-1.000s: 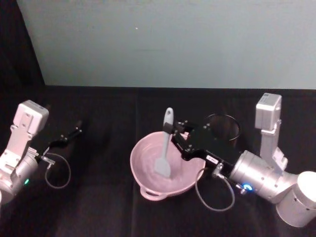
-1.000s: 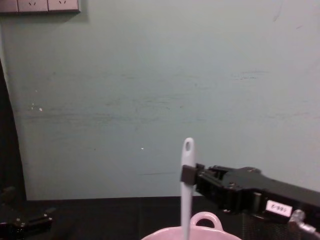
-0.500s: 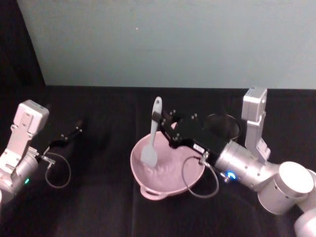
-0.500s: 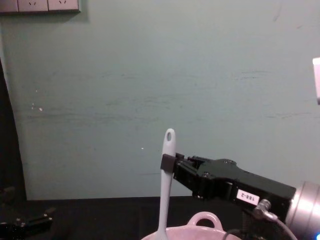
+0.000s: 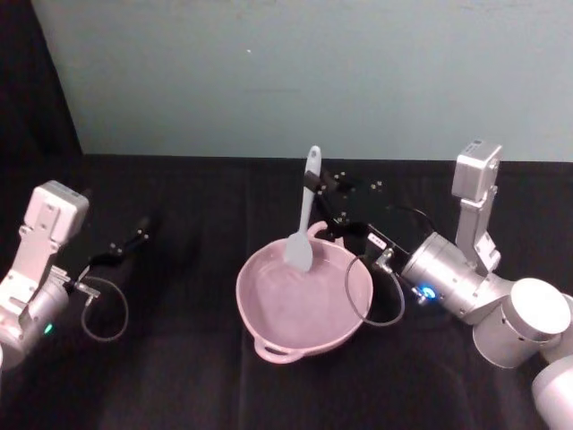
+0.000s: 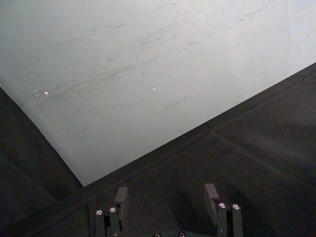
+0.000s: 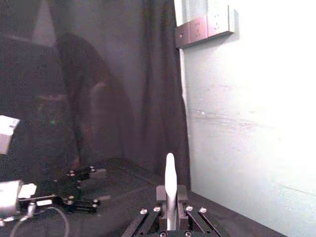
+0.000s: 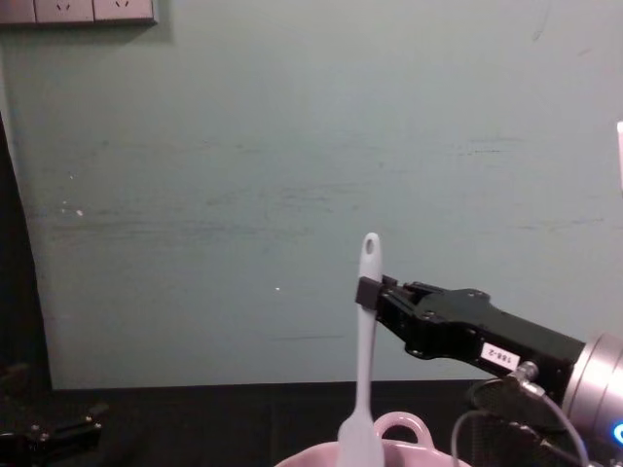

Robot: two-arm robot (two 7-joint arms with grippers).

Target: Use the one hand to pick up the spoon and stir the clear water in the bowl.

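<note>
The pale pink bowl (image 5: 255, 309) sits on the black table at the centre, its loop handle facing me in the head view. My right gripper (image 5: 315, 185) is shut on the upper handle of the white spoon (image 5: 304, 215), holding it nearly upright. The spoon's flat blade hangs over the far side of the bowl, about level with the rim. The chest view shows the spoon (image 8: 366, 350), the right gripper (image 8: 368, 292) and the bowl's rim (image 8: 414, 449). The right wrist view looks across the spoon (image 7: 170, 180). My left gripper (image 5: 136, 238) rests open at the left, with nothing between its fingers (image 6: 121, 196).
Black cloth covers the table in front of a pale green wall (image 5: 295, 72). A dark cup rim (image 8: 501, 391) shows behind my right arm. A loop of cable (image 5: 372, 300) hangs from the right wrist over the bowl's right edge. A wall socket strip (image 8: 78, 10) is at the upper left.
My right gripper has carried the spoon from the bowl's left side toward its far side and lifted it, so the blade now stands higher. The left arm has not moved.
</note>
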